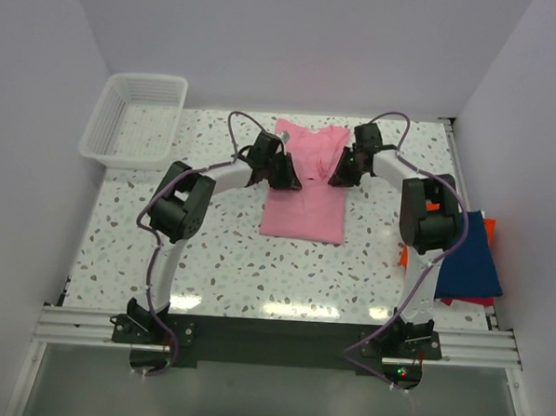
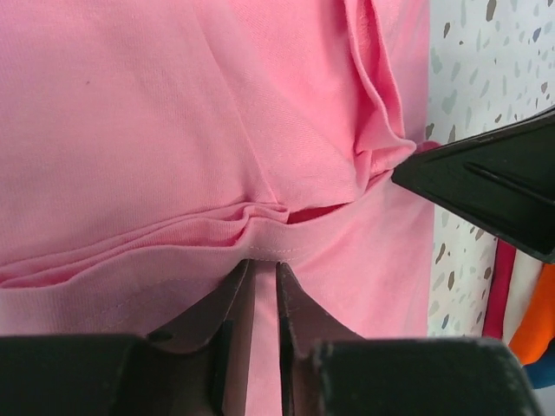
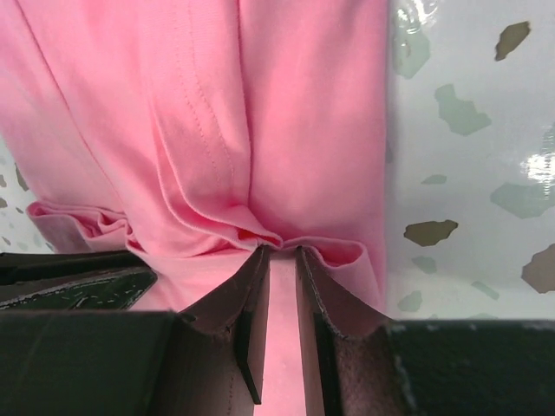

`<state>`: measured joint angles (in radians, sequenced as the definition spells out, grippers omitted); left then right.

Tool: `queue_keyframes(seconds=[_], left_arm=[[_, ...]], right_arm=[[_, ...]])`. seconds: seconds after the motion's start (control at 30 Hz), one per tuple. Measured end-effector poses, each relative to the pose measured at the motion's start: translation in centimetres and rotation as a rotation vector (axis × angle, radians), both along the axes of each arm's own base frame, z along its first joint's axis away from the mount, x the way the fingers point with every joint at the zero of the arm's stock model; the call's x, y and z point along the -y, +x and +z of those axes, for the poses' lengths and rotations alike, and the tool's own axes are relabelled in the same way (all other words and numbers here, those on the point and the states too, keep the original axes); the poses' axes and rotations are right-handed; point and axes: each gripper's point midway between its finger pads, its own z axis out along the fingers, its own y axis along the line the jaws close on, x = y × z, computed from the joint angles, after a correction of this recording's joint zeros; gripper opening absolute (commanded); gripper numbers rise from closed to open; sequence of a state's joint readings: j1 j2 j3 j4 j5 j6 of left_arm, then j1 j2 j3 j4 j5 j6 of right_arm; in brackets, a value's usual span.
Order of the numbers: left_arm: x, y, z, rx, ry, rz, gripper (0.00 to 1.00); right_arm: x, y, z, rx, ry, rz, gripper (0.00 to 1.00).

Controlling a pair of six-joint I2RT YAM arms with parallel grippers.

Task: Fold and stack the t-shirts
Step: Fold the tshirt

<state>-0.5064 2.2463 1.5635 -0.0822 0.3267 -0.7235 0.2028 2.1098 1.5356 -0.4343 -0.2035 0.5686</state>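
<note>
Left gripper [image 2: 263, 264]: jaws slightly open over a bunched fold of the light pink t-shirt [image 1: 303, 202]. Right gripper [image 3: 279, 253]: jaws slightly open over the same cloth. The shirt lies at the centre of the speckled table [image 1: 219, 256], its 12 o'clock end rumpled between my grippers. At 3 o'clock, the folded navy blue t-shirt [image 1: 471, 255] lies on the orange-red t-shirt [image 1: 466, 300]. The white mesh basket [image 1: 138, 117] sits at 10 o'clock.

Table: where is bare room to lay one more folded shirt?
Most room: the bare table strip between the pink shirt and the arm bases. Also free: the left side, nearer than the basket. Crowded: the right edge, where the navy shirt and orange shirt lie, and the far middle, where the left gripper and right gripper are over the pink shirt.
</note>
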Motion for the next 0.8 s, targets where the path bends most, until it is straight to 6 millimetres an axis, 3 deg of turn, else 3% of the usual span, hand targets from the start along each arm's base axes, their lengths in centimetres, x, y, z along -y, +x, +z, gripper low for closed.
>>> queue_keyframes(seconds=[0.13, 0.23, 0.4, 0.5, 0.63, 0.8], left_arm=[[0.0, 0.0, 0.7, 0.006, -0.01, -0.007, 0.31], [-0.2, 0.0, 2.7, 0.034, -0.029, -0.004, 0.33], [-1.4, -1.6, 7.9, 0.108, -0.093, 0.004, 0.32], [-1.9, -4.2, 9.4, 0.128, -0.133, 0.003, 0.28], [-2.5, -9.0, 7.6, 0.071, -0.137, -0.004, 0.26], [-5.2, -15.6, 1.9, -0.077, -0.077, 0.02, 0.24]], right_arm=[[-0.2, -0.5, 0.8, 0.009, 0.006, 0.003, 0.24], [-0.1, -1.6, 2.8, 0.034, 0.016, -0.008, 0.24], [-0.9, -5.3, 7.3, 0.123, 0.037, 0.002, 0.24], [-2.8, -8.6, 7.8, 0.145, 0.053, 0.045, 0.24], [-3.8, -13.5, 4.6, 0.068, 0.056, 0.083, 0.24], [-2.0, -18.0, 0.0, -0.059, 0.016, 0.063, 0.24]])
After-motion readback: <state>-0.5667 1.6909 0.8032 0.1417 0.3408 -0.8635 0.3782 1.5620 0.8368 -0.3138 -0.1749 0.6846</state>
